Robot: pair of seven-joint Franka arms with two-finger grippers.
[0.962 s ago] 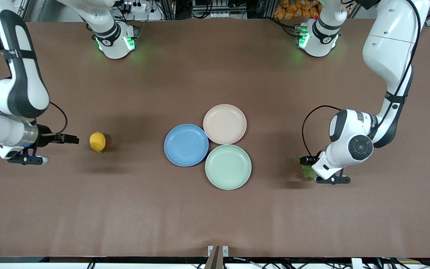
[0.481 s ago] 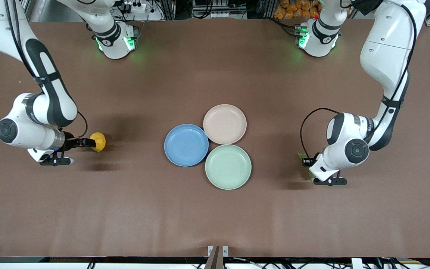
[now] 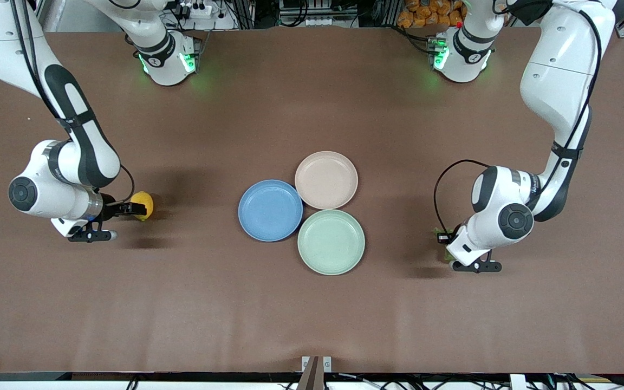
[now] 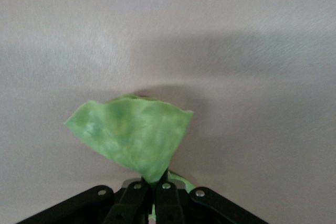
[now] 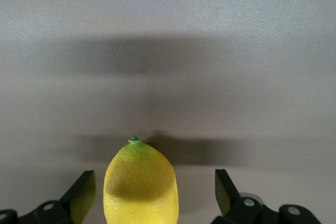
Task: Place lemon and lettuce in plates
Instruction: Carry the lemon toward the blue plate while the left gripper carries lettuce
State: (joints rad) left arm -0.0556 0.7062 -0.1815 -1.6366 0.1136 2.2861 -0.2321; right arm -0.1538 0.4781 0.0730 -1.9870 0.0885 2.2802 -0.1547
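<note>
Lemon (image 3: 143,205) sits on the bare table at the middle left of the front view, well apart from the plates, so nothing has been delivered yet. Lettuce (image 3: 442,238) shows only as a green sliver at the middle right of that view, also well away from the plates. Both target plates, the blue plate (image 3: 270,210) and the beige-pink plate (image 3: 326,180), lie empty near the centre, touching each other, with a mint-green plate (image 3: 331,241) just beside them, lower in the frame.

From where I stand, the job looks to be at the pick-up stage for both items; carrying and setting down are all still to do.

In the right wrist view the right gripper (image 5: 156,191) has its fingers spread wide on either side of the lemon (image 5: 140,181), not touching it. The right arm bends low, wrist pointing nearly straight down at the table.

In the left wrist view the left gripper (image 4: 153,188) is pinched together on the narrow end of the lettuce (image 4: 131,132), the leaf fanning out ahead. The left arm folds down sharply from the upper right of the front view.
</note>
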